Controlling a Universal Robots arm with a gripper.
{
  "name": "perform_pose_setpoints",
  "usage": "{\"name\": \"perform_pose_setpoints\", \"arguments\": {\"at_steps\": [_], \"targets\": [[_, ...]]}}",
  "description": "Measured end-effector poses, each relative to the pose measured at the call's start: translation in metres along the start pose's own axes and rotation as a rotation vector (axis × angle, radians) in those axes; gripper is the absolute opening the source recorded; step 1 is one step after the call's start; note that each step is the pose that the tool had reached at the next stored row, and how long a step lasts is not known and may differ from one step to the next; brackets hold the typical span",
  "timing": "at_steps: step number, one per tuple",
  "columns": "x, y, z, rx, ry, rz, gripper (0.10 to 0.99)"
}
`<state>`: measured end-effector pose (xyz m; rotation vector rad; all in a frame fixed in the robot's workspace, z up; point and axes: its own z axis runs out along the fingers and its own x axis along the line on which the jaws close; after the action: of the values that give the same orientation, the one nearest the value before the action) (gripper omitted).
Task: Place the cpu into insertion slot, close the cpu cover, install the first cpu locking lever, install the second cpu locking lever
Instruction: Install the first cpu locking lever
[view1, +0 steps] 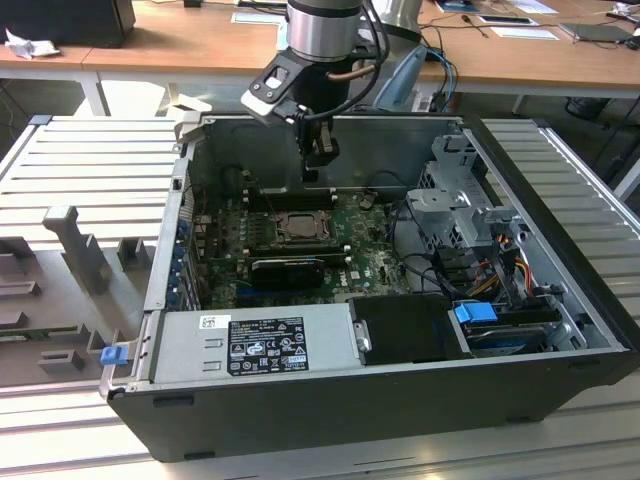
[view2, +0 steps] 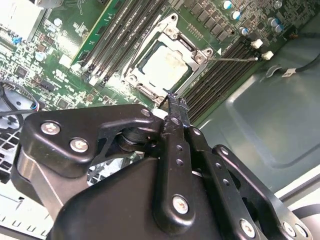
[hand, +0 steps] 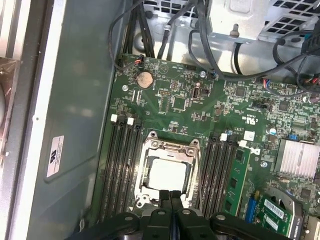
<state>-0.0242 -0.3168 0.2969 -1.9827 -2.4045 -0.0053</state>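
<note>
The cpu (hand: 169, 175) (view2: 165, 65), a pale silver square, lies in the socket on the green motherboard. The cpu cover (hand: 171, 146) (view2: 192, 49) lies flat around it as a metal frame. A thin lever rod (view2: 234, 58) sticks out sideways from one socket corner. My gripper (view1: 318, 165) hangs inside the open computer case, a short way above the socket (view1: 300, 226). Its black fingers are shut together with nothing between them, and the tips (hand: 170, 196) (view2: 176, 102) sit over the socket's edge.
Black memory slots (hand: 122, 165) flank the socket on both sides. A silver heatsink (hand: 299, 159), a drive cage (view1: 455, 200) with cables and a power supply (view1: 255, 340) stand inside the case. Its metal walls (view1: 165, 250) enclose the board.
</note>
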Motion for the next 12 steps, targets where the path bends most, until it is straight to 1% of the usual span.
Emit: {"name": "perform_pose_setpoints", "arguments": {"at_steps": [4, 12], "targets": [[0.0000, 0.0000, 0.0000, 0.001, -0.0004, -0.034, 0.106], [0.0000, -0.0001, 0.0000, 0.002, -0.0011, -0.082, 0.106]]}}
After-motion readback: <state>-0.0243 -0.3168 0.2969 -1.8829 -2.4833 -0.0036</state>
